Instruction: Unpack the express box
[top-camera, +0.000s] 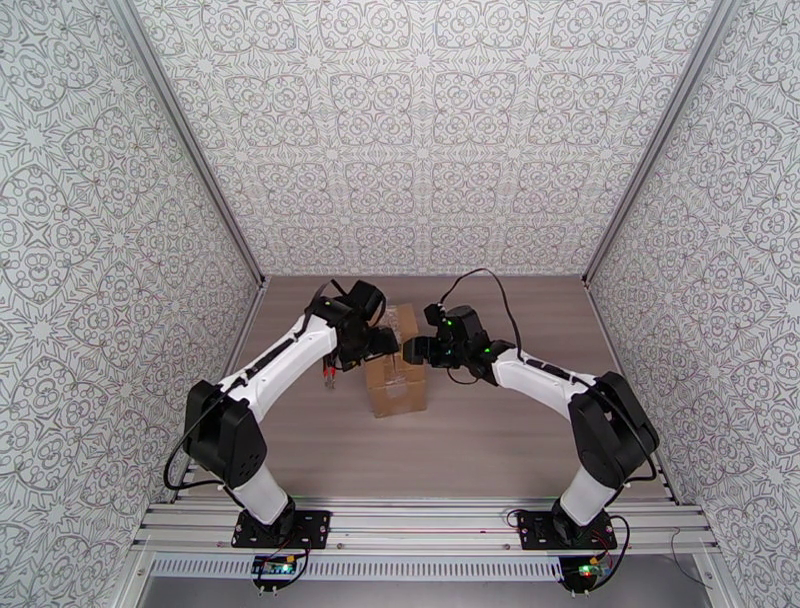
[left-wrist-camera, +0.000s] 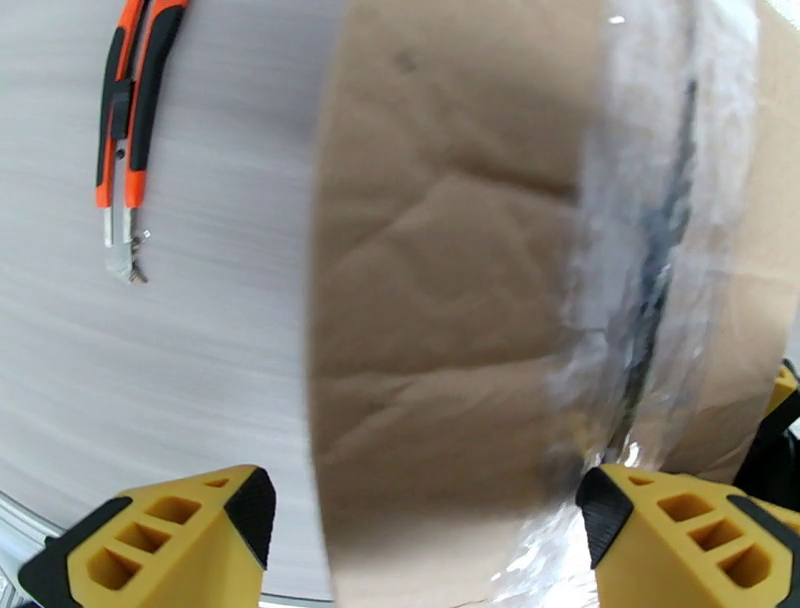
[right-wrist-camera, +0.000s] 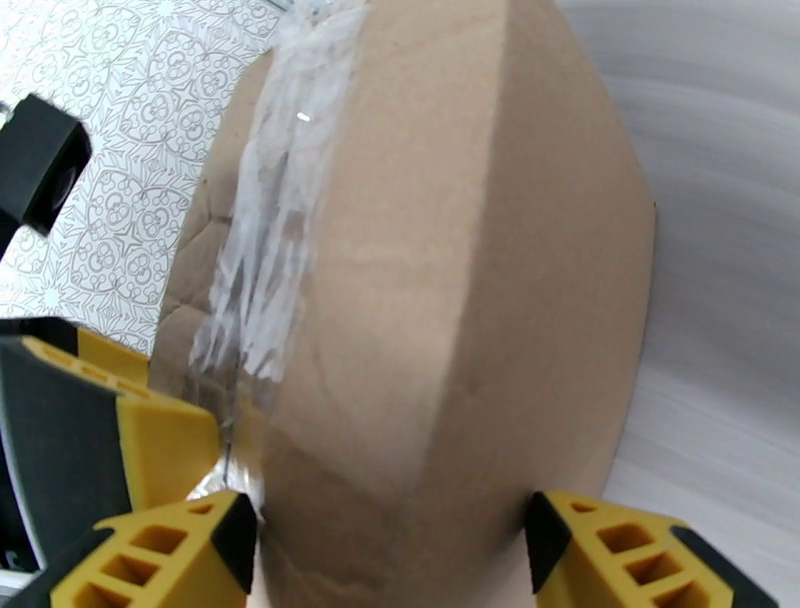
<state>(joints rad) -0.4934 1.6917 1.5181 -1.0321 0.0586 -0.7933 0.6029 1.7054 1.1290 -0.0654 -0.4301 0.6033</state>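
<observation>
The express box (top-camera: 395, 385) sits in the middle of the bench (top-camera: 480, 450), and both arms bend over its top. The left end effector (left-wrist-camera: 430, 530) is open wide. One yellow finger hangs over bare bench on the box's 9 o'clock side, apart from the cardboard. The other finger sits by the tape (left-wrist-camera: 650, 250) down the middle. The right end effector (right-wrist-camera: 392, 545) is spread across the 3 o'clock half of the top. I cannot tell if it is squeezing the box or just hanging over it. A few things could go wrong. The two end effectors are very near each other at the seam, so they could bump. If one arm pushes harder than the other, the box could slide or tip, as it is probably light. The tape looks slick, so a finger could slip off it. The utility knife (left-wrist-camera: 128, 120) lies on the bench at the box's 9 o'clock with its metal tip out, and a sliding box could knock it. The box is dull brown cardboard with straight edges, a bit dented and wrinkled. The tape is clear, shiny and crinkly, with a dark line under it. The knife is long and thin, orange and black. The bench is smooth pale wood.
</observation>
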